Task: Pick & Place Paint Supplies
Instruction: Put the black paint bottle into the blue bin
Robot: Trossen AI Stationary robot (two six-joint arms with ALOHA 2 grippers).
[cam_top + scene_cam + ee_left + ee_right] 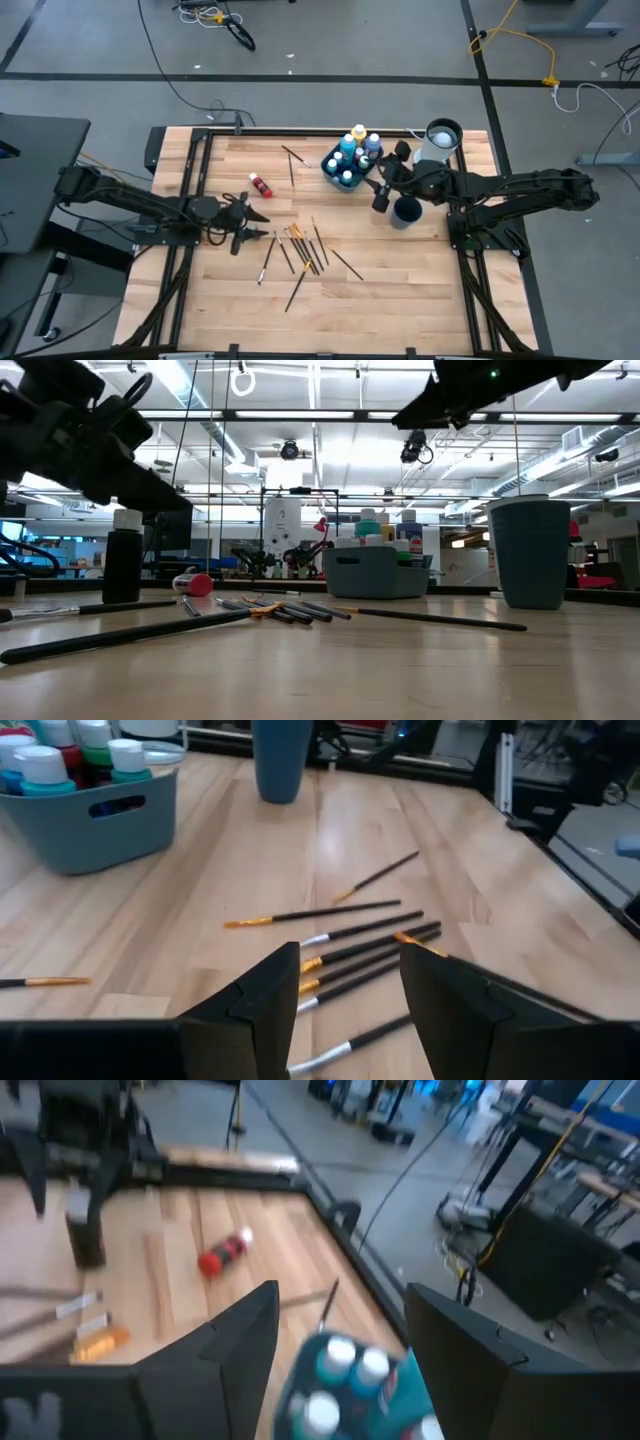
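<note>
Several thin dark-and-wood brushes [300, 250] lie flat and scattered mid-table, seen close in the left wrist view as brushes [360, 945]. My left gripper [243, 228] is open just left of them, its fingers [270, 1005] above the near brush ends without touching. A grey-blue bin [350, 162] at the far side holds upright paint bottles [340, 1370]. My right gripper [380, 192] is open and empty, raised beside and above the bin. A red bottle [260, 185] lies on its side. A dark bottle with a white cap [122, 565] stands under the left arm.
A dark blue cup [407, 211] stands upright right of the bin, under the right arm. A tall white cylinder with a dark top [441, 138] is at the far right corner. Two brushes lie left of the bin. Bare wood fills the strip along the near edge.
</note>
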